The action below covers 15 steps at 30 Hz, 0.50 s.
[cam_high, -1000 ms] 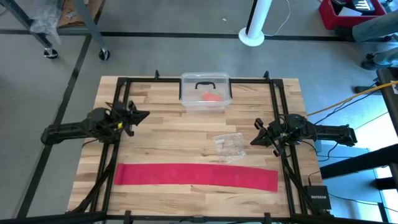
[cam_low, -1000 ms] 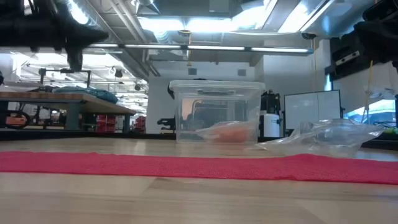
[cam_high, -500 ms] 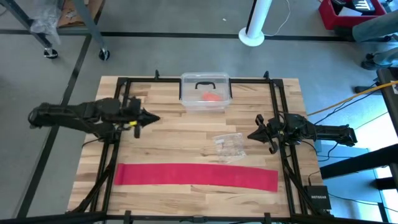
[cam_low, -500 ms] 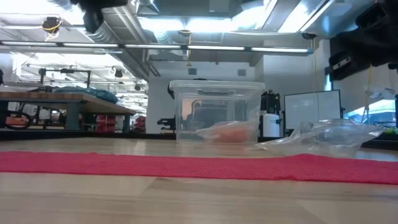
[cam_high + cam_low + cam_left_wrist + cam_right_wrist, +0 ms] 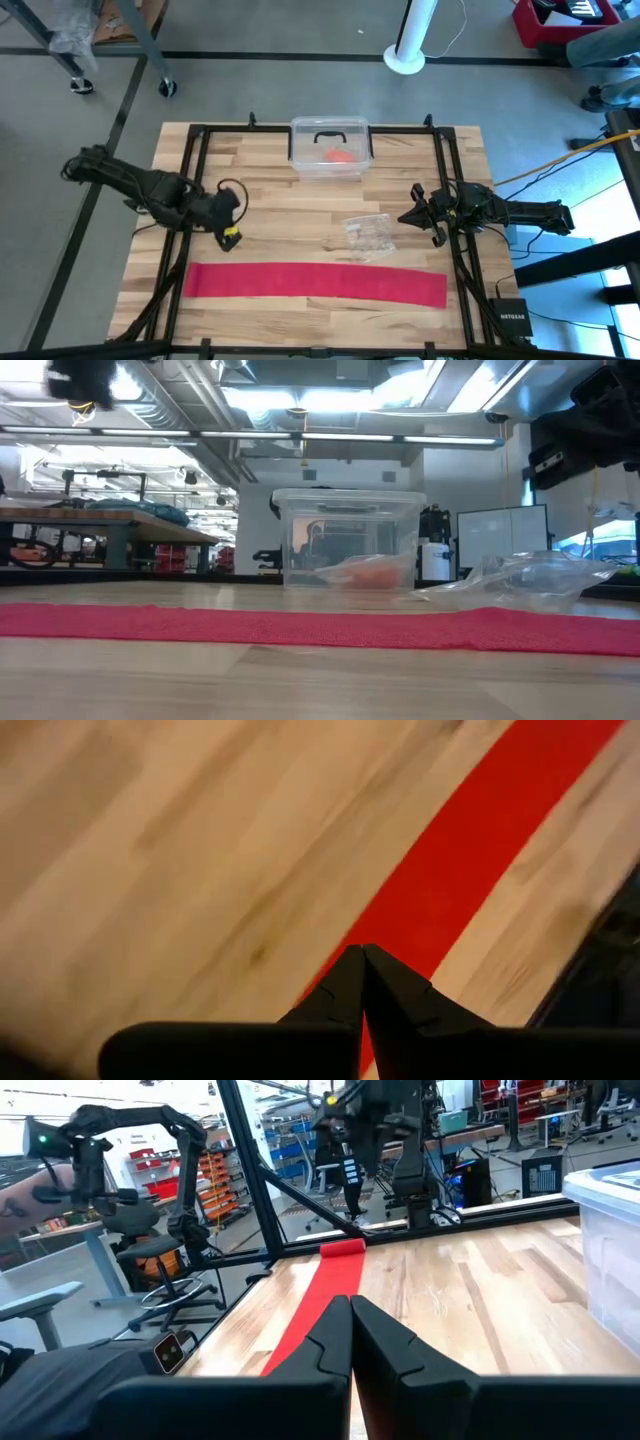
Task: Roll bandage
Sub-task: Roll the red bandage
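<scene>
Clear plastic box (image 5: 330,150) w/ orange lump (image 5: 341,155) inside, at surface's (image 5: 280,215) far edge; crinkly clear bag (image 5: 369,236) mid-surface.

The high view looks straight down on the whole table (image 5: 300,215) from well above. The low view sits at table-top height, facing level across the bandage (image 5: 300,628) to the box (image 5: 345,540) and the room behind. The left wrist view looks steeply down, close over the wood and bandage. The right wrist view looks along the table, sharing the bandage with all other views.
</scene>
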Tool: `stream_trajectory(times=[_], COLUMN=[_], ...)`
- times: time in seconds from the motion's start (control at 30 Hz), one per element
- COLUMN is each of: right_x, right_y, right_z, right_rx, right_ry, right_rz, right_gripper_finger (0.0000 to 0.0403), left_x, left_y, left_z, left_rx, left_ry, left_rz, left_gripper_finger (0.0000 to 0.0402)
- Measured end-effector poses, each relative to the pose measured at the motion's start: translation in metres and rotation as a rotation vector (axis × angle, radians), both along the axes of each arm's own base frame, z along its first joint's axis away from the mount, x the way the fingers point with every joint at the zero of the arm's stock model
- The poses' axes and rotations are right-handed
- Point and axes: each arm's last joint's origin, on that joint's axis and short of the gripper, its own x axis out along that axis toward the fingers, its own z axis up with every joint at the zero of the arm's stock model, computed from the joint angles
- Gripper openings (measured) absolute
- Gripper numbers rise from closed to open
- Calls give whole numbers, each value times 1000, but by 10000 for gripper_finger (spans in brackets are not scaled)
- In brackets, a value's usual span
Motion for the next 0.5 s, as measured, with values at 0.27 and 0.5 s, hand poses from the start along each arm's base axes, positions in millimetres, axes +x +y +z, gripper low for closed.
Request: stream_trajectory(times=[0.27,0.5], right_x=[0,0], right_y=[0,0], right_z=[0,0], right_rx=[0,0], right_ry=[-1,0], right_rz=[0,0], right_gripper_finger=[8,8], left_x=[-17,-25], left_y=[-37,-67], left_z=[-11,-39], left_rx=[-81,-60], left_ry=[109,212], left_rz=[77,132], left_gripper_finger=[0,0])
